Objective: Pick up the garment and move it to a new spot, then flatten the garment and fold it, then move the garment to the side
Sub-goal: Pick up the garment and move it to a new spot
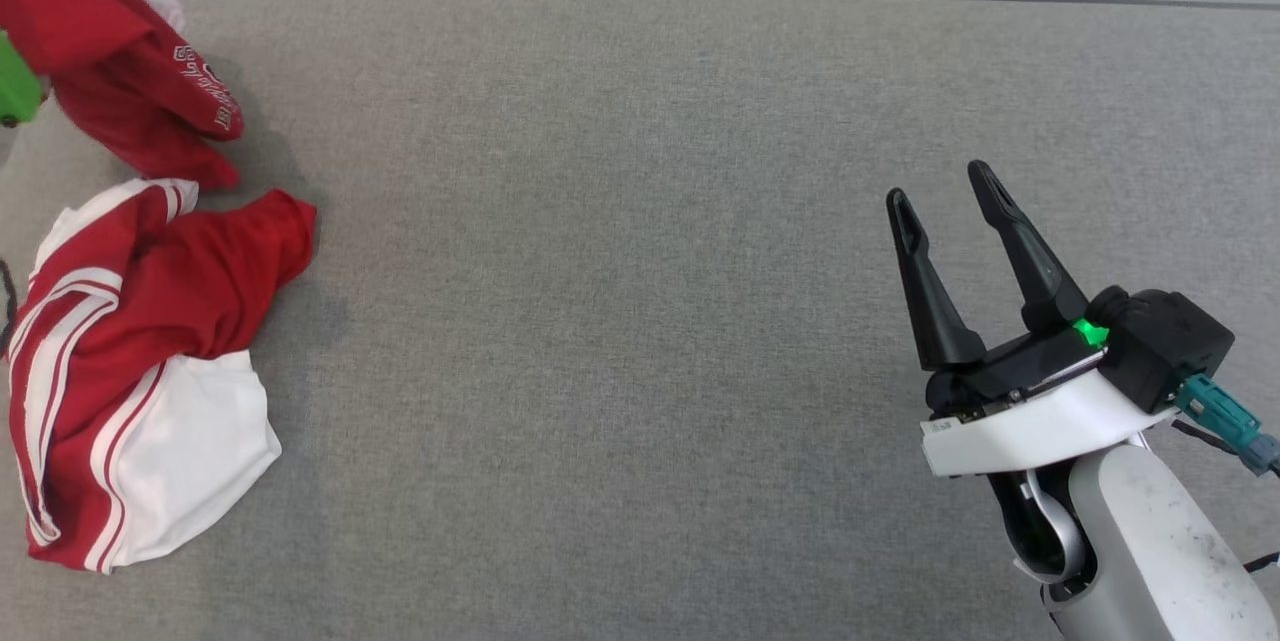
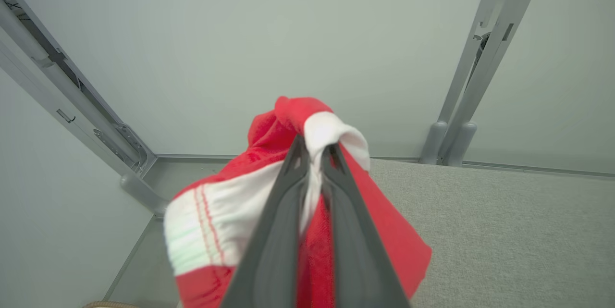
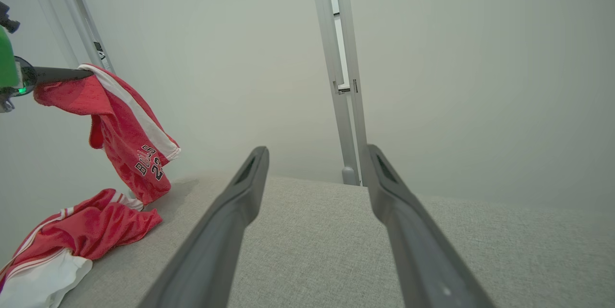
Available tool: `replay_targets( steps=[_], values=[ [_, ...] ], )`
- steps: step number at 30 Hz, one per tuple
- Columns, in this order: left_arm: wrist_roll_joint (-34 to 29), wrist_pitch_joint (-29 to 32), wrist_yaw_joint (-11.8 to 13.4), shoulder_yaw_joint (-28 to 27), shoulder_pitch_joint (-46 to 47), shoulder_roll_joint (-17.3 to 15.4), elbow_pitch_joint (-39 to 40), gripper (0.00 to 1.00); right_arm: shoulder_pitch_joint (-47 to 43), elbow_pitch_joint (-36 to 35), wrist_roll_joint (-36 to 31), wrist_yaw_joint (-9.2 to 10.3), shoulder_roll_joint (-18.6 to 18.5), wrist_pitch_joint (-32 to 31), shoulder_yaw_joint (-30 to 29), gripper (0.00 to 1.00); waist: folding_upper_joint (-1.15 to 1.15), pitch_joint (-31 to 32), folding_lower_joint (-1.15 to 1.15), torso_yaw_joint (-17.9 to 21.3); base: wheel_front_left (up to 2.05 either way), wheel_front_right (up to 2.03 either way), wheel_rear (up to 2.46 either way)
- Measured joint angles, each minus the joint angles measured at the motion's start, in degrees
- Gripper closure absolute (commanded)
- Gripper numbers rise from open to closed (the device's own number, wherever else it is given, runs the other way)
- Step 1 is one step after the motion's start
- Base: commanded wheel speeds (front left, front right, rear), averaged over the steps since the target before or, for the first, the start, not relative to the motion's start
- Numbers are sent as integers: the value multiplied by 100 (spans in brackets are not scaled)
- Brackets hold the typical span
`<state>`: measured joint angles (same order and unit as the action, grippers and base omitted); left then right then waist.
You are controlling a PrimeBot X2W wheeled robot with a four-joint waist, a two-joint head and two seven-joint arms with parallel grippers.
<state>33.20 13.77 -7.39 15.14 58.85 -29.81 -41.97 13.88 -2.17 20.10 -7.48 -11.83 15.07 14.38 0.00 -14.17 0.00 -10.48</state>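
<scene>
The right gripper (image 1: 938, 183) is hovering over the table (image 1: 600, 371), fingers spread and empty. At the table's left edge the red-and-white garment (image 1: 150, 321) is lying partly heaped, while the left gripper (image 2: 315, 147), clenched on its far part, is holding that up.

At the surface's left edge, the garment (image 1: 150, 301) runs past our head view's border. The left tool (image 2: 315, 147) blurs lower down, hiding cloth behind it.
</scene>
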Motion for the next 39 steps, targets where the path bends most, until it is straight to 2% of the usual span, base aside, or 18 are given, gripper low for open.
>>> replay_targets(
  steps=[5,10,14,17,19,23,28,30,31,33,39],
  values=[
    [353,390,0,533,-28,135,1163,100,-117,2,7,0,111,0,-53,0,0,277,0,263,0,0,0],
    [602,694,12,719,-299,289,2265,100,-199,-79,94,0,214,0,-175,0,0,448,0,641,0,0,0],
    [687,794,204,844,-727,509,3203,100,-222,-170,116,0,211,0,-303,0,0,524,0,978,0,0,0],
    [936,730,416,899,-1375,773,3798,100,-235,-211,114,0,226,0,-445,0,0,537,0,1223,0,0,0],
    [850,582,583,1037,-1941,843,4098,100,-272,-221,112,0,235,-1,-517,0,0,525,0,1385,0,0,0],
    [781,156,747,1212,-2958,903,4023,100,-305,-243,99,0,235,-1,-659,0,0,464,0,1633,0,0,0],
    [364,-695,798,1418,-3672,927,3114,100,-308,-258,96,0,215,-1,-678,0,0,310,0,1788,0,0,0],
    [227,-1109,798,1454,-3752,1029,2767,100,-308,-241,88,0,207,-1,-679,0,0,279,0,1796,0,0,0],
    [193,-1298,790,1483,-3776,1114,2586,93,-309,-234,88,0,196,-1,-662,0,0,277,0,1784,0,0,0],
    [129,-1606,760,1545,-3808,1255,2259,0,-311,-190,85,0,170,-1,-621,0,0,291,0,1754,0,0,0],
    [-55,-2361,632,1679,-3797,1559,1484,0,-409,-22,86,0,76,-1,-512,0,0,489,0,1608,0,0,0]
  ],
)
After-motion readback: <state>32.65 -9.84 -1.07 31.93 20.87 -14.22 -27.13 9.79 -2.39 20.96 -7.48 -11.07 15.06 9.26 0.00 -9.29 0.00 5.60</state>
